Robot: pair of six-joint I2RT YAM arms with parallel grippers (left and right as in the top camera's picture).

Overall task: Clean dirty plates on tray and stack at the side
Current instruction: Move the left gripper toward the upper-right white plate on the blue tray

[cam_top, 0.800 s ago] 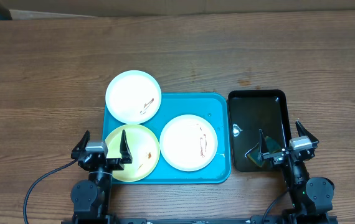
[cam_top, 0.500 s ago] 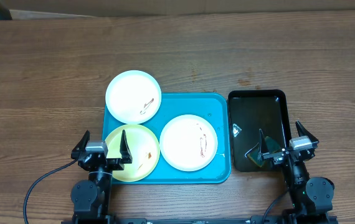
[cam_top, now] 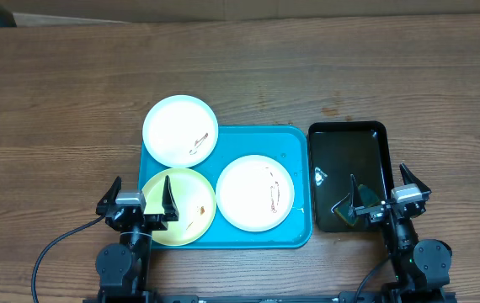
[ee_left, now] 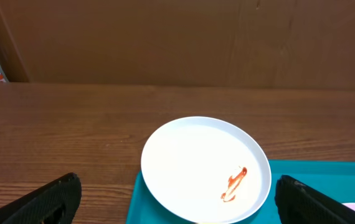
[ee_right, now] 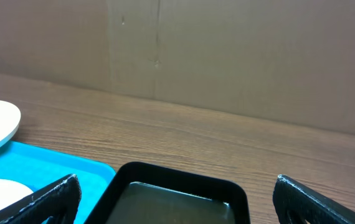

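Hovering at the near left corner of the blue tray (cam_top: 295, 139), the left gripper (cam_top: 140, 198) has its jaws spread wide and holds nothing. The yellow plate (cam_top: 183, 210) lies in that same corner, just beside it, so the left arm is nearer. One white plate (cam_top: 255, 192) sits in the tray's middle. The other white plate (cam_top: 180, 130) hangs over the tray's far left corner. All three have brown smears. Right of the tray, the right gripper (cam_top: 383, 192), also spread wide and empty, is over the near end of the black tray (cam_top: 366, 135), which holds a small dark green thing (cam_top: 344, 210).

Wooden table (cam_top: 392, 76), brown cardboard wall (ee_left: 165, 37)
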